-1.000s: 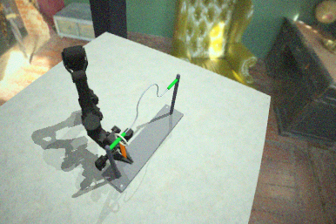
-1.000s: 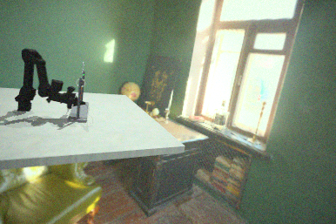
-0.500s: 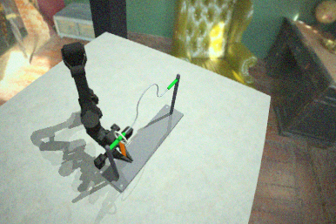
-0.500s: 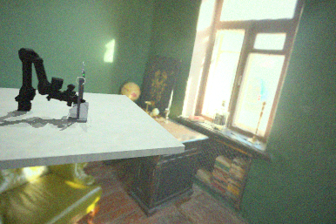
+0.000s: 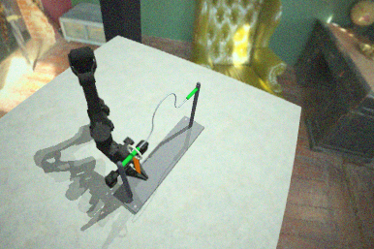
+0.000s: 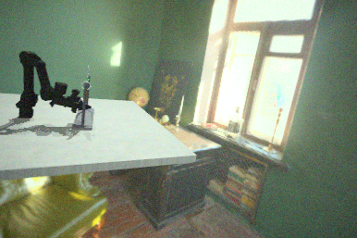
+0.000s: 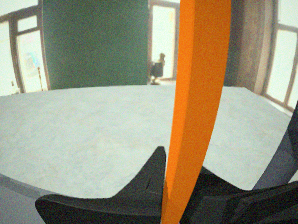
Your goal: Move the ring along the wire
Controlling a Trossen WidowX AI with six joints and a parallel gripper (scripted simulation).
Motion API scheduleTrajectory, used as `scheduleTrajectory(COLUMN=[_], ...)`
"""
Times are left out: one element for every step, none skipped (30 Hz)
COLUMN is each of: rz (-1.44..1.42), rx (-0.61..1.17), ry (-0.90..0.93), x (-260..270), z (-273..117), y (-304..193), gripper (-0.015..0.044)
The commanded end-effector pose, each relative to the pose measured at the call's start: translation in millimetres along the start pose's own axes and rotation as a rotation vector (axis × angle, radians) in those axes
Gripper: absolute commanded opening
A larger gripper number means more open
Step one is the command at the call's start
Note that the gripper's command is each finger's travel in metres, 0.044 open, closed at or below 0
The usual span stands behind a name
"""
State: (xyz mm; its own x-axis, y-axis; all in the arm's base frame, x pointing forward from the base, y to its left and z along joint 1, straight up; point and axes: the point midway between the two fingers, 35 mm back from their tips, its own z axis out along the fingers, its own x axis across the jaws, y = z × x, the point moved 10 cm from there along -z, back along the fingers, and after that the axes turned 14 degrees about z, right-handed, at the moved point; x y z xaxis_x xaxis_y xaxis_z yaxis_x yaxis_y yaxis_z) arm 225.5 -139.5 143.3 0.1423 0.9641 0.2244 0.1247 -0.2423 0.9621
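The pale ring (image 6: 83,84) hung around the wire's green part (image 5: 127,161), left of the frame's lower centre, its straight orange handle (image 5: 138,166) (image 7: 200,100) slanting downward

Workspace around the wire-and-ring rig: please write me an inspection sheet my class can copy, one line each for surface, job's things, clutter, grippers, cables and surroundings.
Surface: pale tabletop, arm shadows across it.
Job's things: ring at the near green part of the wire, by the near post; orange handle below it; far green part at the far post; grey base plate under both posts.
Clutter: nothing seen.
Grippers: one, jaws closed on the orange handle.
Cables: nothing seen.
Surroundings: yellow armchair, green wall, dark pedestal, bright window.
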Motion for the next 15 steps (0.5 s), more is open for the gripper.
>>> scheduleTrajectory(rz=[0.000,0.000,0.000,0.000,0.001,0.001,0.001,0.001,0.002,0.002,0.002,0.003,0.003,0.004,0.004], rx=[0.000,0.000,0.000,0.000,0.000,0.001,0.001,0.001,0.001,0.001,0.001,0.002,0.002,0.002,0.002], ry=[-0.003,-0.003,-0.003,-0.002,-0.002,-0.002,-0.002,-0.002,-0.002,-0.002,-0.001,-0.001,-0.001,-0.001,-0.001], x=[2.9,3.9,4.9,5.8,6.8,7.8,8.7,9.7,10.7,11.7,12.6,13.6,14.6,15.6,16.6], z=[-0.1,-0.1,-0.1,-0.1,-0.1,0.0,0.0,0.0,0.0,0.0,0.1,0.1,0.1,0.1,0.1], y=[-0.5,-0.7,-1.0,-1.2,-1.4,-1.6,-1.8,-2.0,-2.2,-2.5,-2.7,-2.9,-3.1,-3.3,-3.6], gripper=[-0.0150,-0.0150,-0.0150,-0.0150,-0.0150,-0.0150,-0.0150,-0.0150,-0.0150,-0.0150,-0.0150,-0.0150,-0.0150,-0.0150,-0.0150])
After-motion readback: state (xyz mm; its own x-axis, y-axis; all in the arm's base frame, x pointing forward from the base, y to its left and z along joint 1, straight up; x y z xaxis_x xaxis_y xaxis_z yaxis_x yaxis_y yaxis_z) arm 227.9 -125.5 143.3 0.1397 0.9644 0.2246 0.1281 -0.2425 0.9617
